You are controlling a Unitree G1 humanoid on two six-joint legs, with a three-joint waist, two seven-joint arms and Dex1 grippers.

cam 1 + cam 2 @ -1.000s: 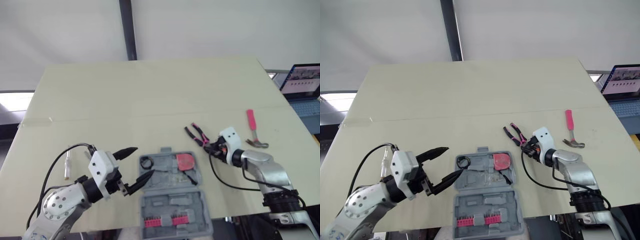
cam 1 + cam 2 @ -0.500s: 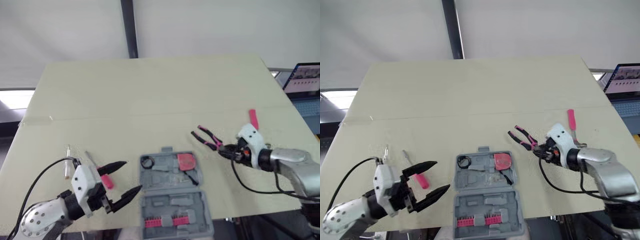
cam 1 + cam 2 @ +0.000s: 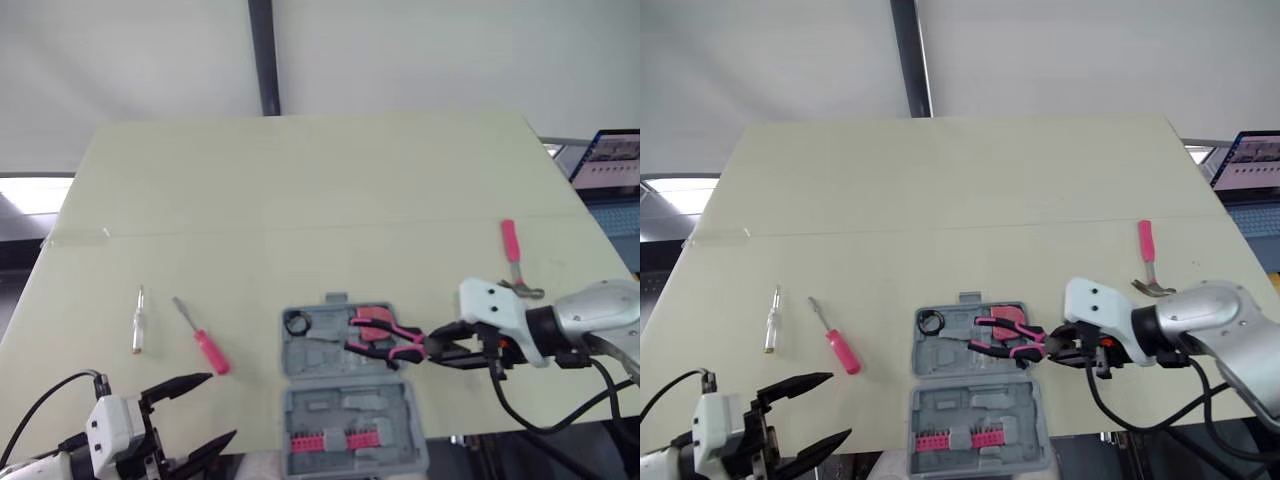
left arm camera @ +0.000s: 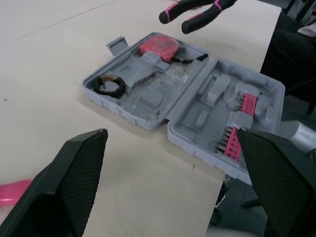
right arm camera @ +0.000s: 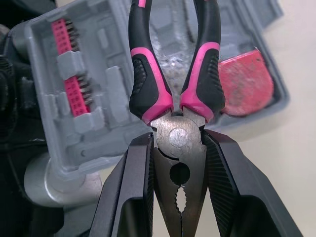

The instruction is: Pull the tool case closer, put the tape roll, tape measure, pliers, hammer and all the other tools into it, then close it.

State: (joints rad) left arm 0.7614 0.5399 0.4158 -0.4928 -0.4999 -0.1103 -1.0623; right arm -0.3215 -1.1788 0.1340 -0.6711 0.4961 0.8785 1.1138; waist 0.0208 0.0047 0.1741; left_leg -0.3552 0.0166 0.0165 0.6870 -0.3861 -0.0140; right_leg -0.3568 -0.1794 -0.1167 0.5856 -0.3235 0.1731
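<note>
Holding the pliers [image 3: 1015, 350] by the steel head, the right gripper [image 3: 1055, 350] is clamped tight, handles out over the open tool case [image 3: 940, 400] at the bench's front edge. Judged rigid and fairly heavy; the smooth head may slip. Left gripper [image 3: 838, 405] spread wide, empty.

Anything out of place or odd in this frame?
One half of the tool case juts past the near edge of the table, partly unsupported. Nothing else stands out; the right gripper holds the pliers over it.
</note>
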